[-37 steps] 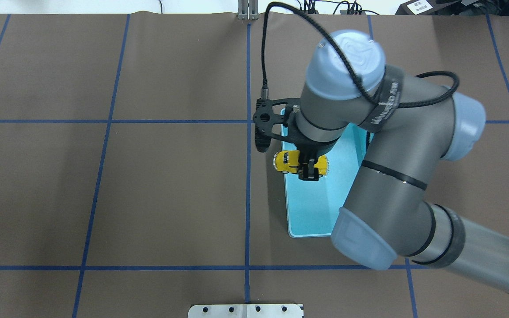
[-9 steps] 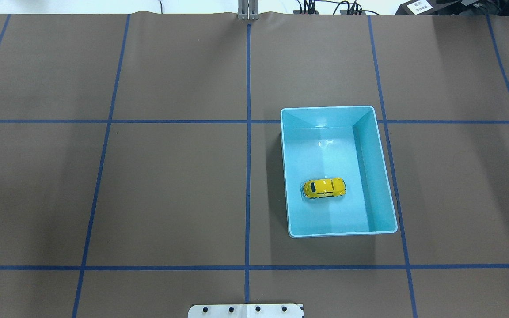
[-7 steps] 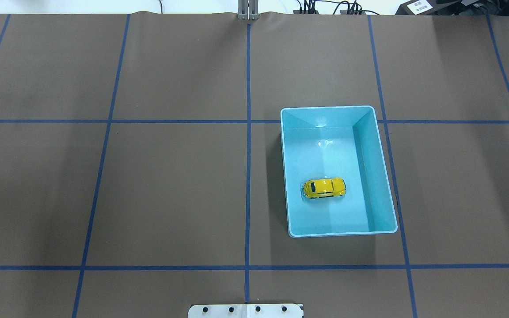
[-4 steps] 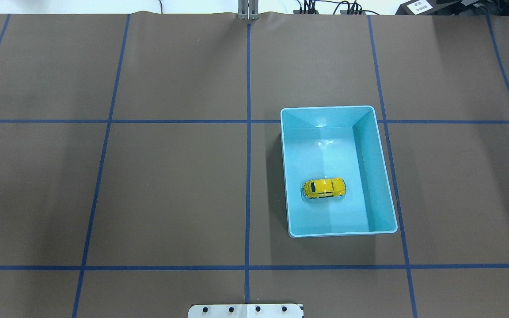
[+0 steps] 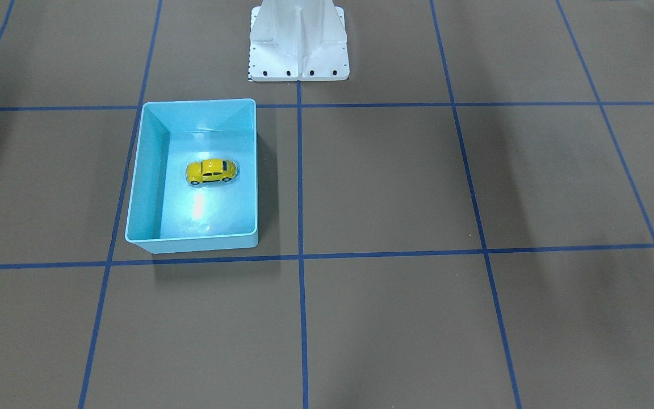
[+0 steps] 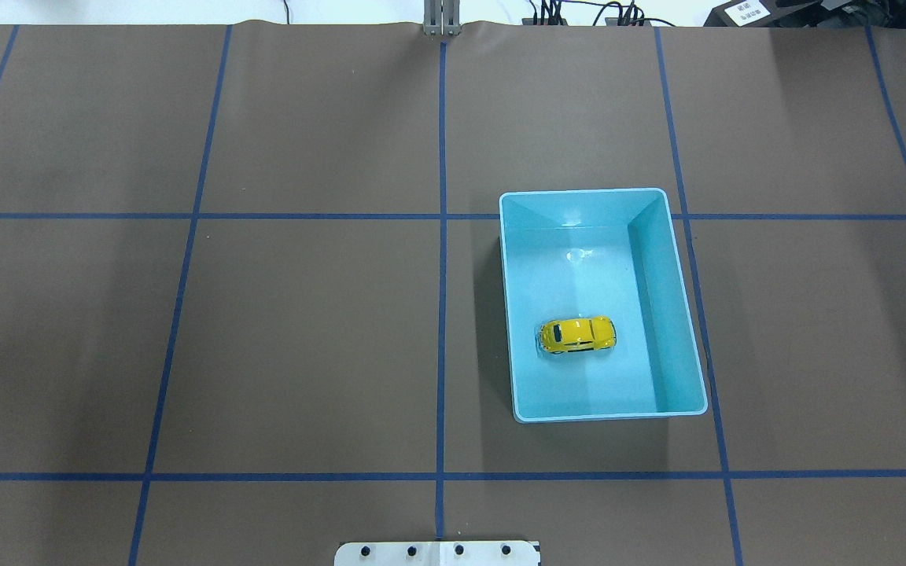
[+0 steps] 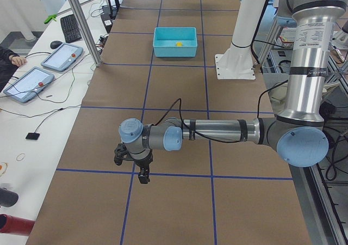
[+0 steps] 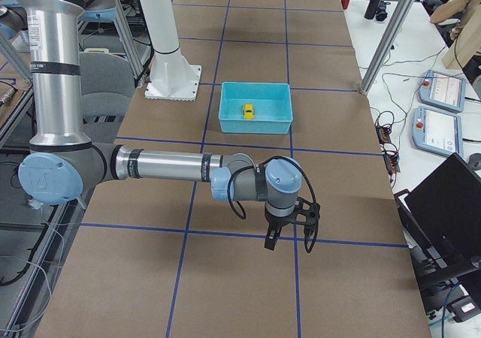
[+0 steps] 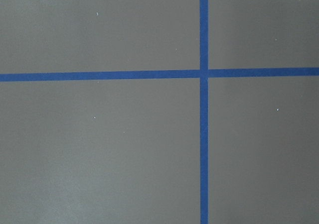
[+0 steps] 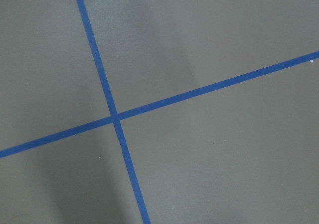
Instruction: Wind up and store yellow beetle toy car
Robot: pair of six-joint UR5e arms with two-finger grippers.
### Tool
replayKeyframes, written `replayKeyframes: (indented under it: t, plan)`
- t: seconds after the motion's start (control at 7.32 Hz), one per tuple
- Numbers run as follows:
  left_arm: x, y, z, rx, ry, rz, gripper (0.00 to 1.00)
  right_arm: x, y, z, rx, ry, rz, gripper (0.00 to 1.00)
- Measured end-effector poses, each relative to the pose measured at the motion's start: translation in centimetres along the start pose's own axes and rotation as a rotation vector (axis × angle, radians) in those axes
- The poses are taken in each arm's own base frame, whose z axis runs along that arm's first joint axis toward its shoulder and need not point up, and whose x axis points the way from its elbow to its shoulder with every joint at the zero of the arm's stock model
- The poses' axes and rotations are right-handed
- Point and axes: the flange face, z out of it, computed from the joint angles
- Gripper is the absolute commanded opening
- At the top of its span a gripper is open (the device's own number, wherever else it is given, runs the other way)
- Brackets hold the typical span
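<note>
The yellow beetle toy car (image 6: 576, 335) rests on its wheels on the floor of the light blue bin (image 6: 610, 415), in the half nearer the robot. It also shows in the front-facing view (image 5: 211, 171) inside the bin (image 5: 191, 241), and small in the left view (image 7: 178, 43) and right view (image 8: 249, 111). Both arms are far from the bin and show only in the side views. The left gripper (image 7: 142, 175) and the right gripper (image 8: 289, 242) point down over the mat. The right one is open; I cannot tell whether the left one is open or shut. The wrist views show only mat and blue tape.
Brown mat with a blue tape grid covers the table. The white robot base (image 5: 298, 51) stands just beyond the bin. Control tablets (image 7: 60, 57) and cables lie on the side bench, and a metal post (image 7: 84, 27) stands at the mat's edge.
Five seconds ago the right gripper held the car over the bin. Now the arm is gone from the overhead view and the car lies in the bin. Nothing has moved in the last second.
</note>
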Motion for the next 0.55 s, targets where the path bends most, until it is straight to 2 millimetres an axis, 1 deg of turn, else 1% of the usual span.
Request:
replayKeyframes:
  t: [0.27,0.55]
  plan:
    - [-0.3,-0.2,0.1,-0.002,-0.018,-0.003,1.0,-0.1,0.1,-0.1,0.002,-0.004,-0.005,1.0]
    - [-0.3,-0.4,0.1,-0.002,-0.021,-0.006,1.0,1.0,0.8,0.7,-0.004,0.007,0.0,1.0]
